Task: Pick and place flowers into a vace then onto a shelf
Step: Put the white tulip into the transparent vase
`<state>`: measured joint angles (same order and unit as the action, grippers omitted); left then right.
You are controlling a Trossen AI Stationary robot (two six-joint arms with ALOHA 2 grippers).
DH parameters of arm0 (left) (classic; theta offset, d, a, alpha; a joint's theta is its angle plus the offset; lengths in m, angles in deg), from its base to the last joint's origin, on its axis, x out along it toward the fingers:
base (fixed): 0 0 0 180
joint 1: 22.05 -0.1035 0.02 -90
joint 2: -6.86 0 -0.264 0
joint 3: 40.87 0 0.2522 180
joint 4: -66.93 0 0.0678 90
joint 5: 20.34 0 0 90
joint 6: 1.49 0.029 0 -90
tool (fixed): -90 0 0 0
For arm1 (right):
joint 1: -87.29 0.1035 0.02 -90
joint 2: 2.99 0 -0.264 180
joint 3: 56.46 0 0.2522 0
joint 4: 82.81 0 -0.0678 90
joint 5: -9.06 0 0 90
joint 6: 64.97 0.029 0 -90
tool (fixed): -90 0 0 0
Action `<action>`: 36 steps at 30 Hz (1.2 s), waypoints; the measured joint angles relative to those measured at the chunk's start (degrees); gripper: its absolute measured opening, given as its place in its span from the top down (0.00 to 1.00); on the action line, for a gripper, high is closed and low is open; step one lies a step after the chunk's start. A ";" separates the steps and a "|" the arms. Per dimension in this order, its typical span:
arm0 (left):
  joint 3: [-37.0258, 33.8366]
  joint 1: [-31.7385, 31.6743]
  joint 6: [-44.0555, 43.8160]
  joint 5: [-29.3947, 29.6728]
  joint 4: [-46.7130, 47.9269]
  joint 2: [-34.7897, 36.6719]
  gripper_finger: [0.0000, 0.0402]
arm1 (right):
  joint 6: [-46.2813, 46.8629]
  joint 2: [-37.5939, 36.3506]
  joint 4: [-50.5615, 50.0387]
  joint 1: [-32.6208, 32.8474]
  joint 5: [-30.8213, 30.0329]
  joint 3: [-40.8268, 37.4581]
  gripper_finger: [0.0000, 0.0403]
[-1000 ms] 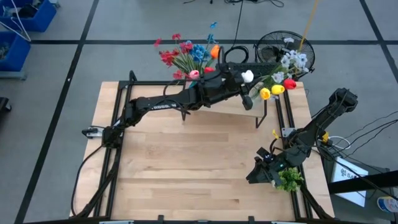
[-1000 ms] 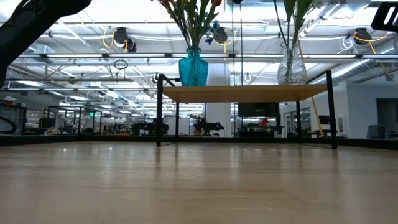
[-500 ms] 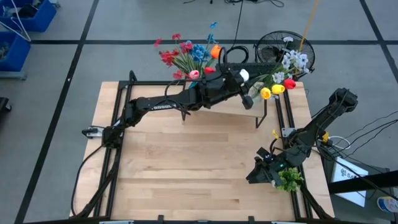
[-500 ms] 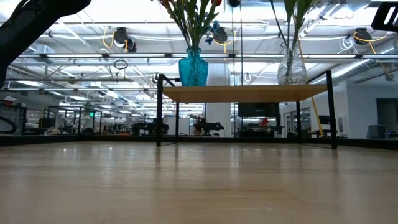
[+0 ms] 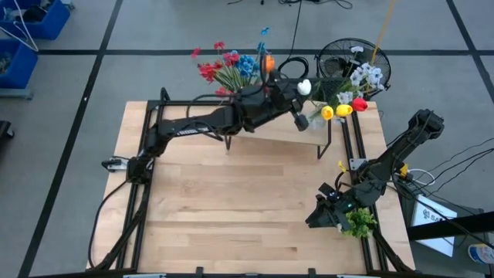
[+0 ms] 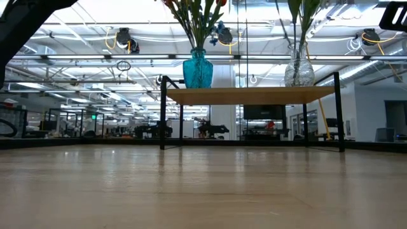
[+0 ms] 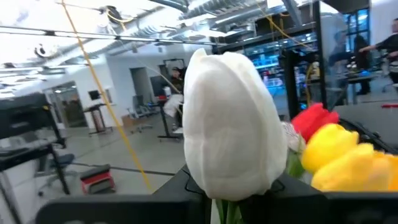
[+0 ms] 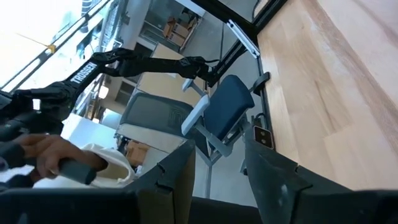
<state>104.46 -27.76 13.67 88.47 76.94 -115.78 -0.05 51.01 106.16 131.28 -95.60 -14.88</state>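
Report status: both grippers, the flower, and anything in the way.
Left gripper over the shelf, shut on white flower. Right gripper parked by the leafy clump. Two vases already on the shelf.

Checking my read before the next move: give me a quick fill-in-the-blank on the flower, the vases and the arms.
1. The left gripper holds a ____ tulip.
2. The shelf carries ____ vases.
3. One vase is clear glass; the other vase is ____.
4. The right gripper waits beside a leafy ____ clump.

Missing words: white; two; blue; green
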 joint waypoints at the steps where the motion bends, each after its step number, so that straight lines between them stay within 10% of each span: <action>1: 0.00 0.11 0.48 0.55 0.23 0.43 0.84 | -0.03 0.00 0.24 0.00 0.00 0.00 0.67; 26: 0.09 2.68 -4.12 -6.69 -10.30 2.46 0.99 | -4.55 0.00 3.02 -0.04 -0.63 0.00 0.67; 36: 0.07 11.01 -18.39 -8.85 19.68 7.67 1.00 | -34.82 -0.34 17.00 -0.07 -17.02 0.04 0.67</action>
<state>104.53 -16.75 -4.72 79.62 96.62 -108.11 -34.87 50.67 123.16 131.21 -112.62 -14.84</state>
